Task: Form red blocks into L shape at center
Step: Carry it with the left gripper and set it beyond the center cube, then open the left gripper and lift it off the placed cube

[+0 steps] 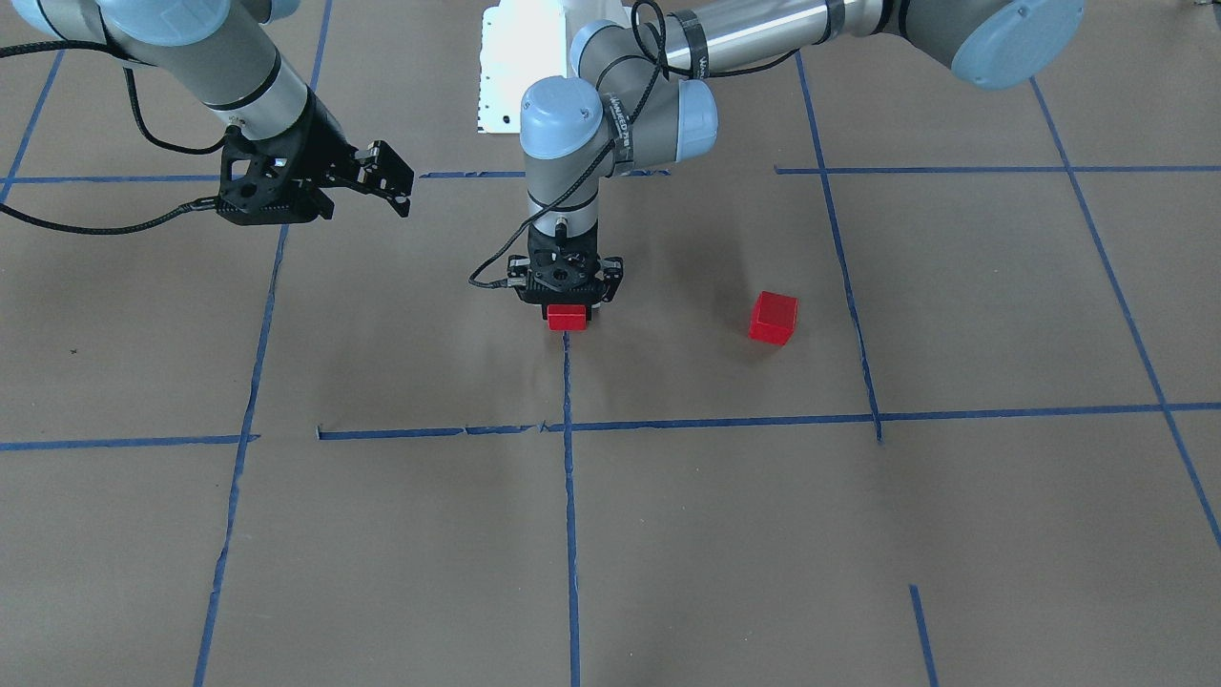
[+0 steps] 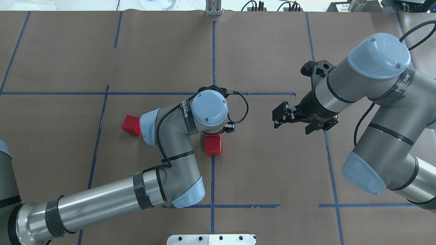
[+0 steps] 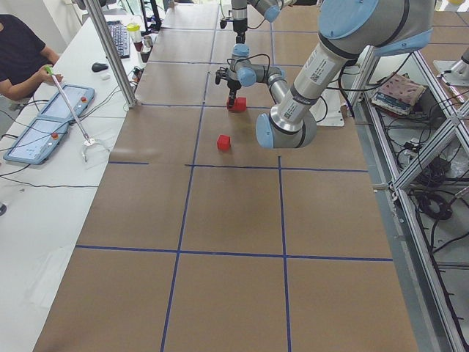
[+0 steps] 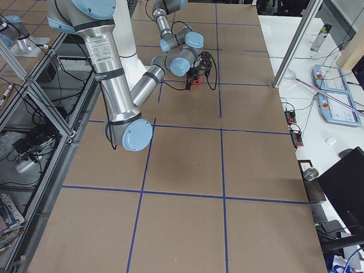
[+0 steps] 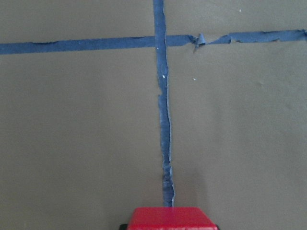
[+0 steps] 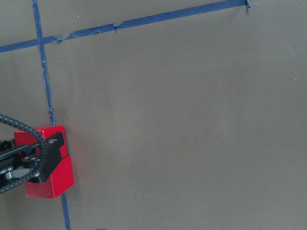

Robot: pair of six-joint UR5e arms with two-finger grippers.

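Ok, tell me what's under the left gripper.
A red block sits directly under the left gripper, on the vertical blue tape line. The gripper covers most of its top, but it is gripped, and a second block adjoins it.

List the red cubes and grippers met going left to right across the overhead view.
In order: lone glossy red cube, red block on the vertical blue tape line, black two-finger right gripper with its jaws apart. The left gripper is left out: it sits directly over a second red block, hidden under its own wrist.
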